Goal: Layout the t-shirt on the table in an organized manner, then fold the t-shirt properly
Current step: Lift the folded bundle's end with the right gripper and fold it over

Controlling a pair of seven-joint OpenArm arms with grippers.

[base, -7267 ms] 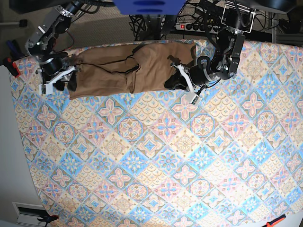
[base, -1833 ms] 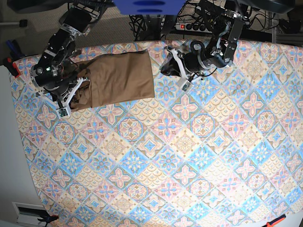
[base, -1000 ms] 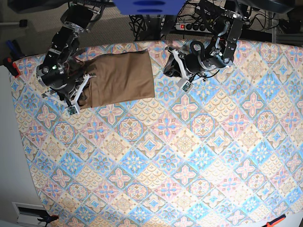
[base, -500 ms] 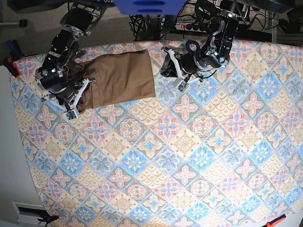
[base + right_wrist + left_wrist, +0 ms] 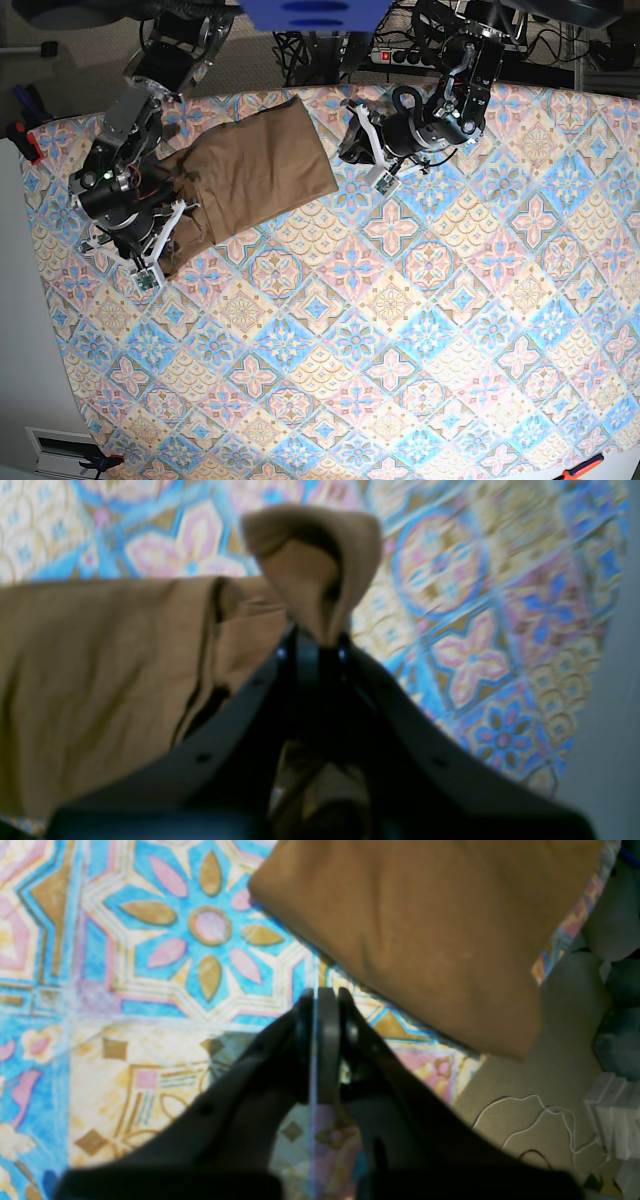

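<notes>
The tan-brown t-shirt [image 5: 262, 172] lies folded into a slanted rectangle at the far left of the table [image 5: 400, 330]. My right gripper [image 5: 170, 243] is shut on the shirt's near-left end. In the right wrist view it [image 5: 316, 636] pinches a raised fold of the shirt [image 5: 100, 680]. My left gripper [image 5: 351, 148] is shut and empty, just right of the shirt's far corner and apart from it. In the left wrist view it [image 5: 320, 1002] is over the patterned cloth, with the shirt's corner [image 5: 430, 930] beyond it by the table edge.
A power strip and cables [image 5: 400, 55] lie beyond the far edge. A blue object [image 5: 310, 12] hangs at top centre. A red clamp [image 5: 25, 140] grips the left edge and an orange one [image 5: 585, 466] the near right corner. Floor [image 5: 565, 1065] shows past the far edge.
My right gripper has pulled the shirt's left end toward the near side, so the shirt has turned and now lies slanted. My left gripper has stayed shut and has hardly moved.
</notes>
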